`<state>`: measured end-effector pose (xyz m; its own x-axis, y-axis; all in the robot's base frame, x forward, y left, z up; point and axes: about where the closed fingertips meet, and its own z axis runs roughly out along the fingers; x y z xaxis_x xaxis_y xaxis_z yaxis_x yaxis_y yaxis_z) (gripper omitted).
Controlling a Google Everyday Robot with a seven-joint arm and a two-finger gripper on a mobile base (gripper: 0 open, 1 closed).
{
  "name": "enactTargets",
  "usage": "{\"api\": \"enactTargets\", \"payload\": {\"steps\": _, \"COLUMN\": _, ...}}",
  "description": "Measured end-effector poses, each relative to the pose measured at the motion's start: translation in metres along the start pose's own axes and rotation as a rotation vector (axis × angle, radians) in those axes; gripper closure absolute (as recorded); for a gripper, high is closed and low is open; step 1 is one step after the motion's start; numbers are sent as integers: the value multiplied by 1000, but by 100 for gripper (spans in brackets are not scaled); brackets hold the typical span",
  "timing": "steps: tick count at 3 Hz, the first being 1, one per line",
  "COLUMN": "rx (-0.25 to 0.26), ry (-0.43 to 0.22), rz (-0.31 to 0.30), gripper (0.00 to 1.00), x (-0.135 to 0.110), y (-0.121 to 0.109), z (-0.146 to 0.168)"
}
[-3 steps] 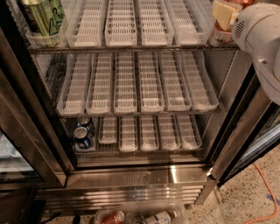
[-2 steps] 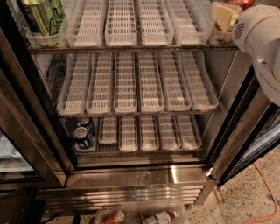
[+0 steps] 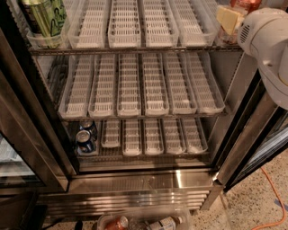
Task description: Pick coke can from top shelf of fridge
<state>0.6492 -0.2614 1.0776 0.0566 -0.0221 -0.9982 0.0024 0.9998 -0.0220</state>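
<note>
Barely budged: white gripper (image 3: 227,19) at the right end of the white-trayed wire top shelf (image 3: 135,49), grip unreadable; red aluminium coke can (image 3: 246,4) just beyond, leftward.

Dim warm light, glare on the fridge (image 3: 144,182) base; hand visible at upper right.
</note>
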Motion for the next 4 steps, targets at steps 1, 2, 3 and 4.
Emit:
{"api": "enactTargets", "payload": {"steps": 1, "rx": 6, "ry": 6, "rz": -1, "gripper": 49, "x": 1, "y": -1, "z": 1}}
{"api": "enactTargets", "payload": {"steps": 2, "rx": 7, "ry": 10, "rz": -5, "gripper": 72, "x": 1, "y": -1, "z": 2}}
{"api": "enactTargets", "payload": {"steps": 3, "rx": 3, "ry": 15, "rz": -2, "gripper": 95, "x": 1, "y": 0, "z": 3}}
{"api": "enactTargets", "payload": {"steps": 4, "rx": 3, "ry": 15, "rz": -2, "gripper": 100, "x": 1, "y": 0, "z": 3}}
